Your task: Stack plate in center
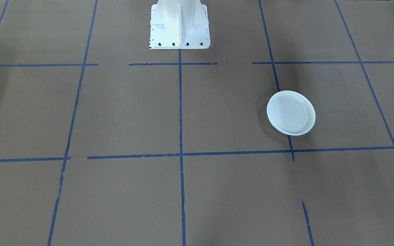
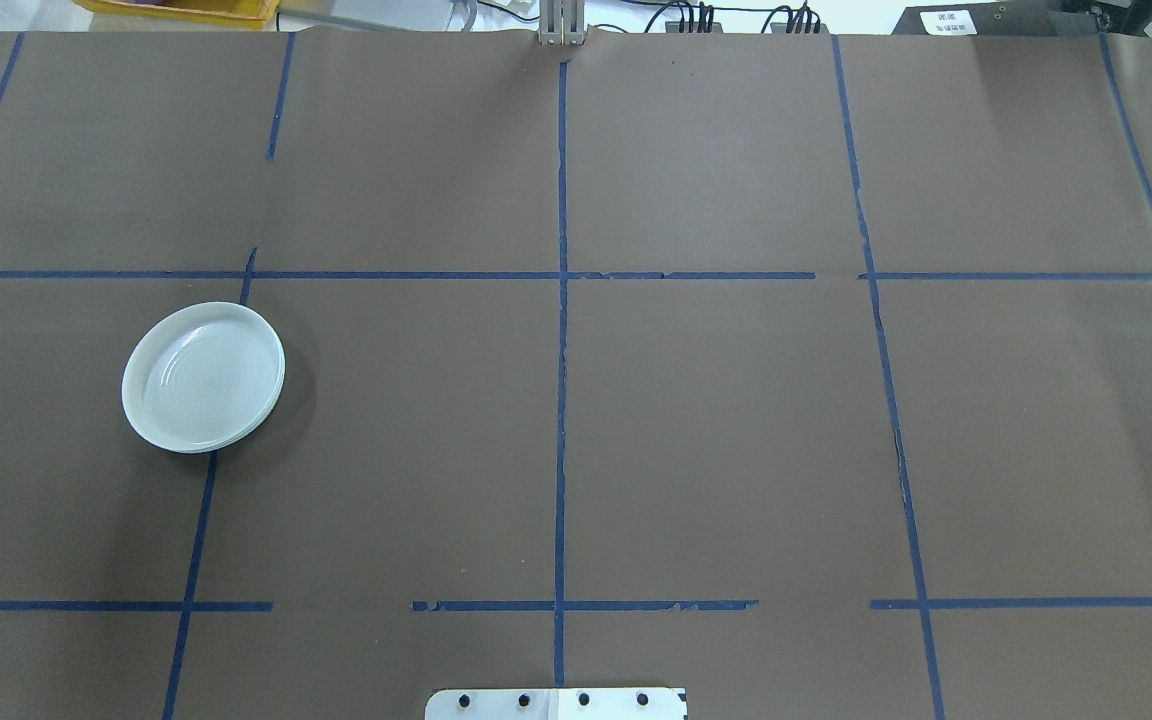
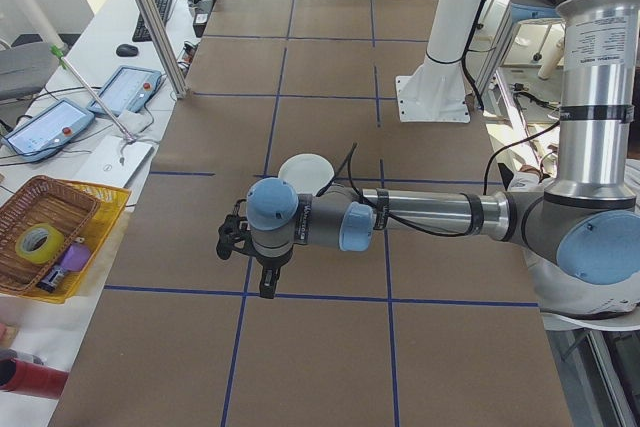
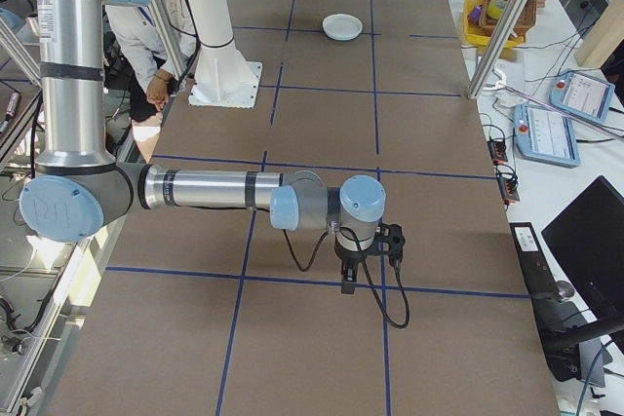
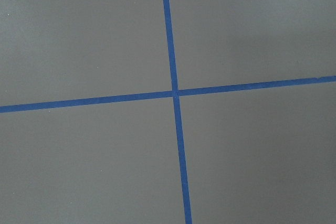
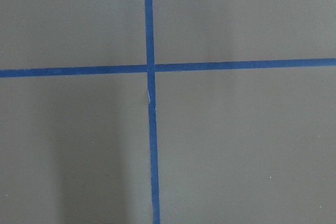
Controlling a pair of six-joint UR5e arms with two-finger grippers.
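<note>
Can't tell on the left gripper (image 3: 268, 285) whether spread or pressed together. Only caught in the left-side view, pointing down over a tape cross (image 5: 174, 93), up off the table (image 2: 736, 450), no plate in it as far as visible. Same story for the right gripper (image 4: 348, 280): pointing down over its own cross toward the other end, state not readable either; no fingers showing in either wrist view.

Found the plates (image 2: 203, 377) on the robot's left half, flat on a tape line, apart from both grippers and well off the middle line. Looks like more than one nested, going by the doubled rims along one edge. Faint rings inside the top one, so probably not the plain light-blue one; guessing that one sits underneath, but can't confirm.

Risks, just guessing:
- pinching the thin rim and lifting only the top one, or dragging the whole pile along;
- smooth shallow rims, so easy to slip or tilt out of a two-finger pinch;
- nested ones sticking together, then dropping halfway;
- a long reach for the right arm, so probably better left to the left one;
- setting down off-centre, with only tape lines to aim by.

Seeing no obstacle between left gripper and plates. White base (image 1: 179, 25) back at the robot's edge, out of the path. Off the table: a basket (image 3: 45, 227) with a tape roll (image 3: 40, 242), two pendants (image 3: 125, 90) and a metal pole (image 3: 150, 17); also a person (image 4: 146, 46) behind the base in the right-side view.
</note>
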